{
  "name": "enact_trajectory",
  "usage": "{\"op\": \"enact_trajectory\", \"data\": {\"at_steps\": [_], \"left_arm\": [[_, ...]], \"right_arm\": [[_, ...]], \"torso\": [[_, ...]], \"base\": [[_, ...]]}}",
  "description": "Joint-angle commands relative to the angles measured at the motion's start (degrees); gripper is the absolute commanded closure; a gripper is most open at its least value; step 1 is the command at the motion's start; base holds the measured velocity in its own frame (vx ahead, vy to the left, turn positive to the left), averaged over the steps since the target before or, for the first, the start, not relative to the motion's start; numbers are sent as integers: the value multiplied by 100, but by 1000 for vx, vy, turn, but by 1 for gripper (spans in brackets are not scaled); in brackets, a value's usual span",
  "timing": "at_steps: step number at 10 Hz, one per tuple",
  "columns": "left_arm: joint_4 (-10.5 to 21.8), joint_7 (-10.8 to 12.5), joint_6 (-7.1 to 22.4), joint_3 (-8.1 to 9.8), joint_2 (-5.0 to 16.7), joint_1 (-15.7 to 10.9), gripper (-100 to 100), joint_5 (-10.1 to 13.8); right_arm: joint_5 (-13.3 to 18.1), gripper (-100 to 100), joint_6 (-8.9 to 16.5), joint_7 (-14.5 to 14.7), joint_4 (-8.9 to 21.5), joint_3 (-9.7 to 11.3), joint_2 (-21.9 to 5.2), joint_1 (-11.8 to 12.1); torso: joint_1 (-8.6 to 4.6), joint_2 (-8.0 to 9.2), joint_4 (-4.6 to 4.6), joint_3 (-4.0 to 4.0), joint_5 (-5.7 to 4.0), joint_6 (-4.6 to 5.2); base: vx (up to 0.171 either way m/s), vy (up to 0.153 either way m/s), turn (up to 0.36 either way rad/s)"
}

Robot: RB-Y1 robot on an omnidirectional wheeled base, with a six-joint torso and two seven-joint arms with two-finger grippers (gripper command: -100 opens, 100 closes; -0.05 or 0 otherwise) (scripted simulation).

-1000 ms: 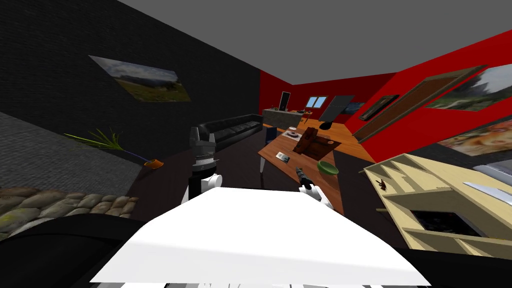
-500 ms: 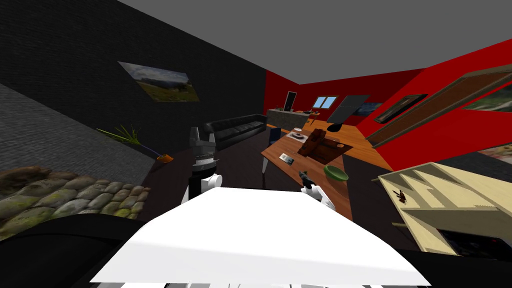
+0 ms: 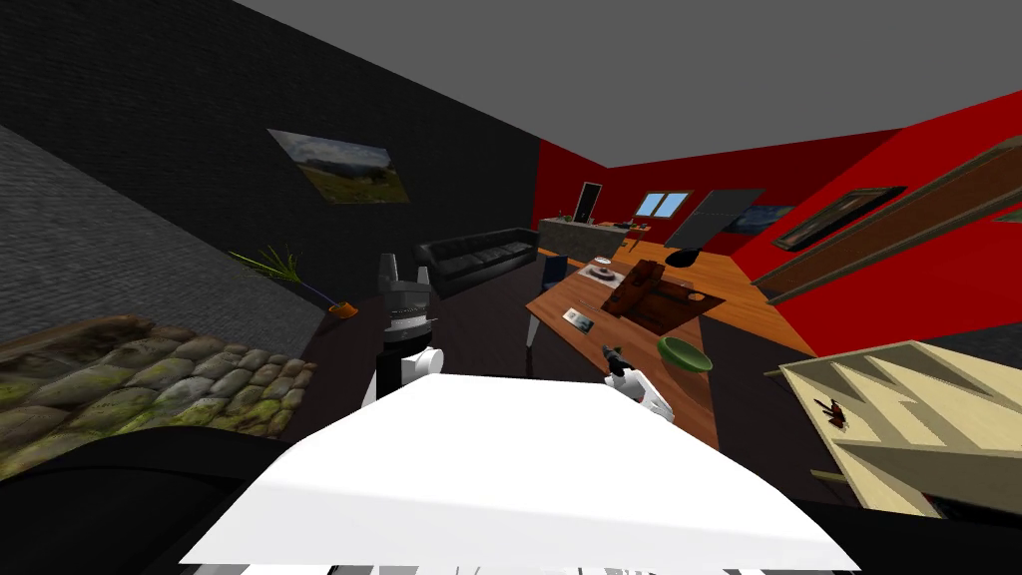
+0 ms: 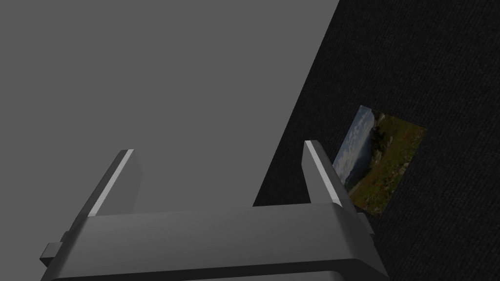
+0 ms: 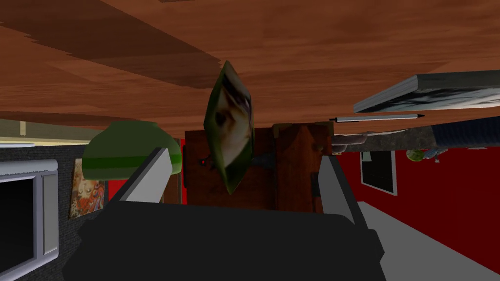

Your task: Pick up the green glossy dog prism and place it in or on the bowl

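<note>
The green glossy prism point(image 5: 229, 127), with a dog's face on its side, stands on the wooden table point(image 5: 317, 44). It sits just ahead of my right gripper point(image 5: 242, 155), between the open fingers point(image 5: 151, 175) and apart from both. The green bowl point(image 5: 129, 146) rests on the table beside the prism, beyond one finger. In the head view the right gripper point(image 3: 611, 356) hovers over the table's point(image 3: 559, 299) near end, with the bowl point(image 3: 685, 352) just to its right. My left gripper point(image 3: 404, 270) is raised at the left, its fingers point(image 4: 317, 170) open and empty.
A book point(image 5: 429, 92) and a pen point(image 5: 376, 118) lie on the table past the prism. A brown wooden piece point(image 3: 649, 289) stands mid-table. A light wooden shelf unit point(image 3: 898, 409) stands at the right, a black sofa point(image 3: 479, 255) beyond the table.
The whole head view has shifted: I have turned, so the table, bowl and shelf slid right and the wall picture moved toward the centre. Both grippers stay open.
</note>
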Motion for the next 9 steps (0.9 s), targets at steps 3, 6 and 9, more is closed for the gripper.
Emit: {"op": "enact_trajectory", "data": {"at_steps": [3,6,9], "left_arm": [[0,0,0,0,0,-1,0,0],[0,0,0,0,1,-1,0,0],[0,0,0,0,0,0,0,0]], "right_arm": [[276,-100,-104,-115,359,-215,127,-215],[553,-100,-206,-230,719,-430,254,-431],[511,100,-183,-211,650,-396,239,-392]], "torso": [[-11,3,1,2,-2,-3],[-24,14,3,8,-6,-1],[-7,3,1,2,-2,1]], "base": [[-12,-26,89],[-33,-49,95],[-4,-6,1]]}}
